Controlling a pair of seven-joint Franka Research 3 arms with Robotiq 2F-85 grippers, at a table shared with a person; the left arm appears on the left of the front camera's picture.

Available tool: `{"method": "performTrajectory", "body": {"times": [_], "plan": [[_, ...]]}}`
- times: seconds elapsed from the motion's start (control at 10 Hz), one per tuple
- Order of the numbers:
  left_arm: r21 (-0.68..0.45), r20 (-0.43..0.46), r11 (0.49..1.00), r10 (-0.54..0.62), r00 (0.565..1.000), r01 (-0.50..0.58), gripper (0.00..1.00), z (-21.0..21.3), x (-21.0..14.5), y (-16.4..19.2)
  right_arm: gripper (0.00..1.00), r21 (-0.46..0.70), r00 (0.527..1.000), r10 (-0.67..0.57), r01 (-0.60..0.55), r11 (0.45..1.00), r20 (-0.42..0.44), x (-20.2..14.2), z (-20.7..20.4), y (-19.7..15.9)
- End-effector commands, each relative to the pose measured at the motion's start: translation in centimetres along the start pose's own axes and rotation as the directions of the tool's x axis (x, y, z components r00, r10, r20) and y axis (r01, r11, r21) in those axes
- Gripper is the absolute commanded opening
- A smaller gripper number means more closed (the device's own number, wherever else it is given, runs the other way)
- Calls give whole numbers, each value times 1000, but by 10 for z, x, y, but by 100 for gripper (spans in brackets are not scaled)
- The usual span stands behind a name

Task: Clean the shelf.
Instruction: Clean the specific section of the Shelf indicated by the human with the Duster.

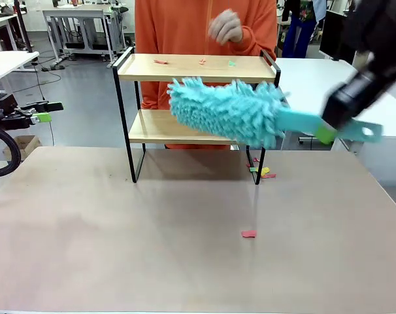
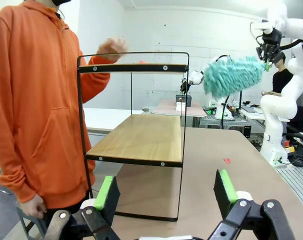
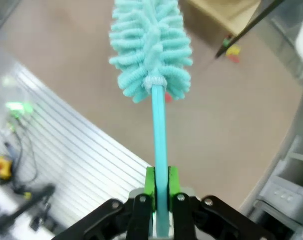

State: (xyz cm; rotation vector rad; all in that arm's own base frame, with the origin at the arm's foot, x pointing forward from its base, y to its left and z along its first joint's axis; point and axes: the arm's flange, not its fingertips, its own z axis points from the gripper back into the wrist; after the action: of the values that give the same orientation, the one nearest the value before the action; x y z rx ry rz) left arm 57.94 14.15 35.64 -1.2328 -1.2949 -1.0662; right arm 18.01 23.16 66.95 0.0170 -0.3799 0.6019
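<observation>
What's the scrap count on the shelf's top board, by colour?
Red scraps: 2
Green scrap: 1
Total: 3 on the top board of the shelf

**Front view.** Hidden behind the duster [image 1: 227, 111] head: right part of the lower board of the shelf [image 1: 155, 127] and the upper stretch of its front right leg. Blurred, and cropped by the top and right edges: the right arm [image 1: 374, 52]; of the right gripper [image 1: 325, 134], only a green pad legible. Blurred above the top board: the person's hand [image 1: 225, 27]. Too small to identify: scraps [image 1: 202, 62] on the top board.

**Right wrist view.** Duster tip cropped at the top edge; shelf corner and coloured bits [image 3: 232, 51] beside its leg out of focus.

**Left wrist view.** Finger bases of the left gripper [image 2: 165, 180] cropped at the bottom edge.
</observation>
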Motion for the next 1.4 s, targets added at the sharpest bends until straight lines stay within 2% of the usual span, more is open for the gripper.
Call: {"method": "performTrajectory", "body": {"times": [0.0, 0.1, 0.2, 0.3, 0.4, 0.8, 0.9, 1.0, 1.3], "plan": [[1, -9, 1000, -6, 1000, 6, 100, -1, 3, -3, 13, -67, 987, -120, 127, 990, 102, 30, 11, 47], [1, -9, 1000, -6, 1000, 6, 100, -1, 3, -3, 13, -79, 978, -154, 166, 983, 142, 39, 15, 66], [1, -9, 1000, -6, 1000, 6, 100, -1, 3, -3, 13, -55, 984, -127, 135, 989, 128, 44, 16, 77], [1, -9, 1000, -6, 1000, 6, 100, -1, 3, -3, 13, -64, 985, -133, 140, 988, 108, 46, 17, 70], [1, -9, 1000, -6, 1000, 6, 100, -1, 3, -3, 13, -49, 985, -120, 126, 991, 121, 33, 16, 77], [1, -9, 1000, -6, 1000, 6, 100, -1, 3, -3, 13, -43, 987, -120, 126, 991, 109, 38, 14, 82], [1, -9, 1000, -6, 1000, 6, 100, -1, 3, -3, 13, -114, 971, -155, 177, 977, 180, 71, 14, 101], [1, -9, 1000, -6, 1000, 6, 100, -1, 3, -3, 13, -101, 951, -198, 227, 969, 238, 103, 17, 111], [1, -9, 1000, -6, 1000, 6, 100, -1, 3, -3, 13, -87, 901, -332, 368, 926, 281, 183, 10, 128]]}}
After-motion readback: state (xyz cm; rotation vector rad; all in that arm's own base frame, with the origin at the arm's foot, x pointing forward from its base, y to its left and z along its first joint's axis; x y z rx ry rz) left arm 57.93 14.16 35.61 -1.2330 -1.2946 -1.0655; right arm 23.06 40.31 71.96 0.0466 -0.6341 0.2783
